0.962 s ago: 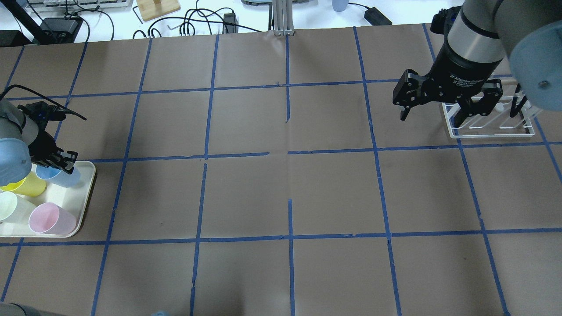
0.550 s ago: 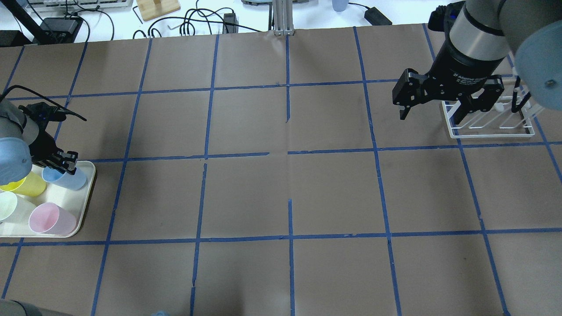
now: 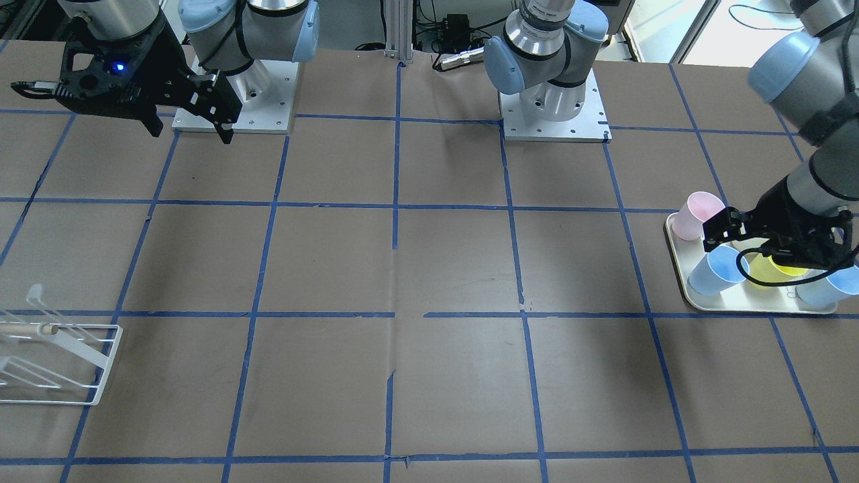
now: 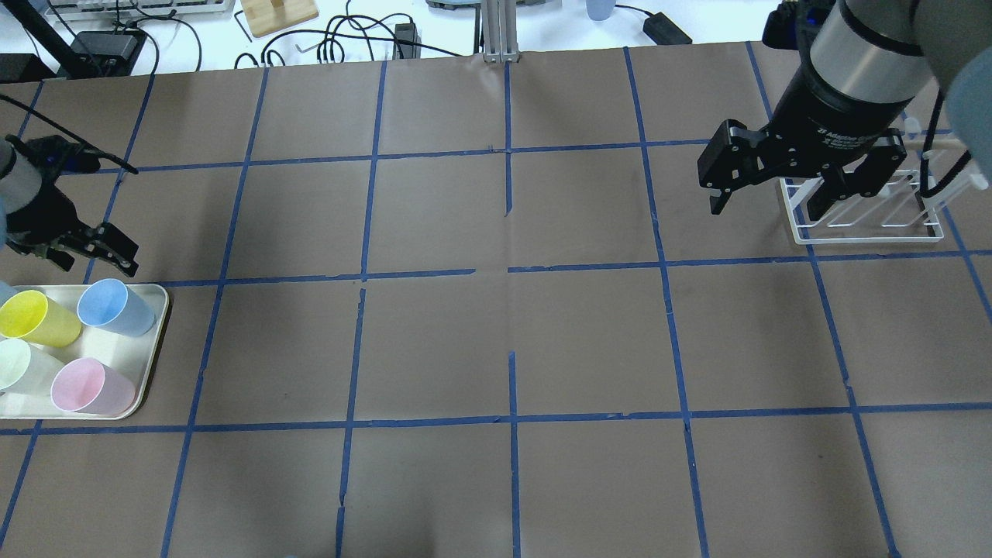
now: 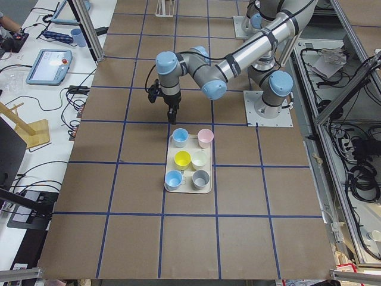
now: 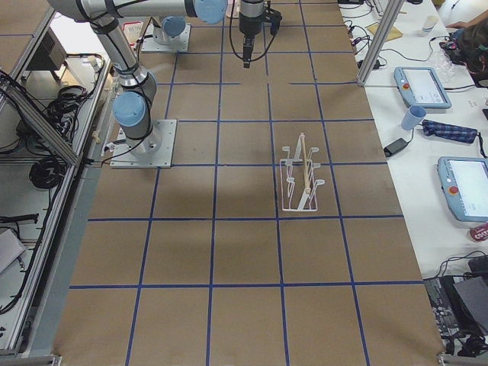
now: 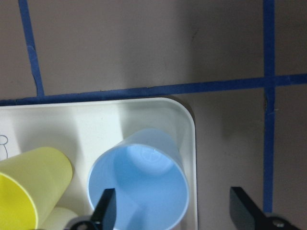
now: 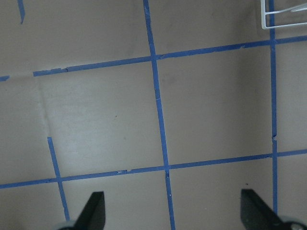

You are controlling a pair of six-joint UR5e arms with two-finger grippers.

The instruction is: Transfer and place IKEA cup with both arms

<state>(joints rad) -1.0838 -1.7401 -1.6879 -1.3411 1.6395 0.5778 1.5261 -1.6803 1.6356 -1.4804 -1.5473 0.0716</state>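
Observation:
The light blue IKEA cup (image 4: 116,306) stands upright at the far right corner of a cream tray (image 4: 159,333). It also shows in the left wrist view (image 7: 144,182) and the front view (image 3: 710,272). My left gripper (image 4: 85,254) is open and empty, just above and behind the cup. In the left wrist view one fingertip (image 7: 108,208) is over the cup's mouth and the other is out past the tray's edge. A second light blue cup (image 5: 173,179) stands at the tray's other end. My right gripper (image 4: 767,203) is open and empty, in the air beside the white rack.
The tray also holds a yellow cup (image 4: 35,318), a pink cup (image 4: 85,385), a pale cup (image 4: 19,364) and a grey cup (image 5: 200,179). A white wire rack (image 4: 868,221) stands at the far right. The table is brown paper with a blue tape grid.
My left gripper was down at the light blue cup's rim. It has come away from it and moved back, open, and the cup stays on the tray. The right gripper shifted slightly.

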